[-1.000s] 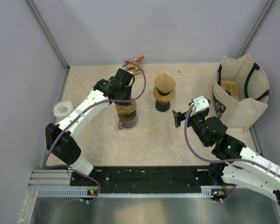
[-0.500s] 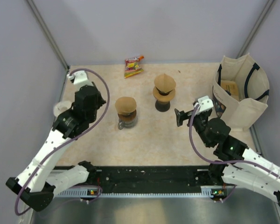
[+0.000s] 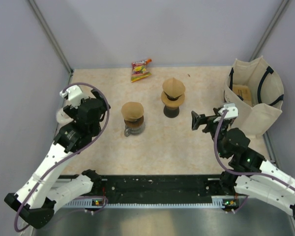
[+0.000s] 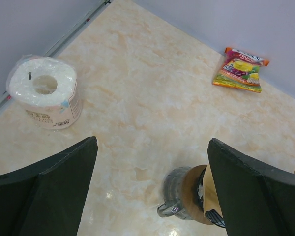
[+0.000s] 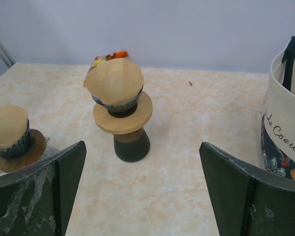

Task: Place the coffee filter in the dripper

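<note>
Nearest the arm bases, the left claw (image 4: 152,147) has pulled back to the left side of the beige marbled desk (image 3: 157,147) and sprung wide. A second ago it was pinched nearly shut right over the work. Its wrist view shows both black fingers (image 4: 49,191) well apart with nothing between them. The right claw (image 3: 198,122) hangs on the other side, just as wide and empty, having only drifted a little to the right.

Between the two and slightly farther in stands the wood-collared dripper on a glass carafe (image 3: 133,126). The brown paper coffee filter (image 3: 132,110) now sits in its top, free of either claw. From the right wrist view it looks seated in the ribbed basket, with its rim standing a little proud and somewhat uneven. I judge that the release was the last real step, so the task looks done or nearly so. What remains is a check that the paper has settled.

Just beside the left arm is a wrapped white paper roll (image 4: 44,91). Farther in, a second dripper on a dark pedestal (image 3: 171,105) carries its own second filter (image 5: 115,78). A cream canvas tote bag (image 3: 258,105) stands to the right. A bright snack packet (image 3: 140,69) lies at the far edge.
</note>
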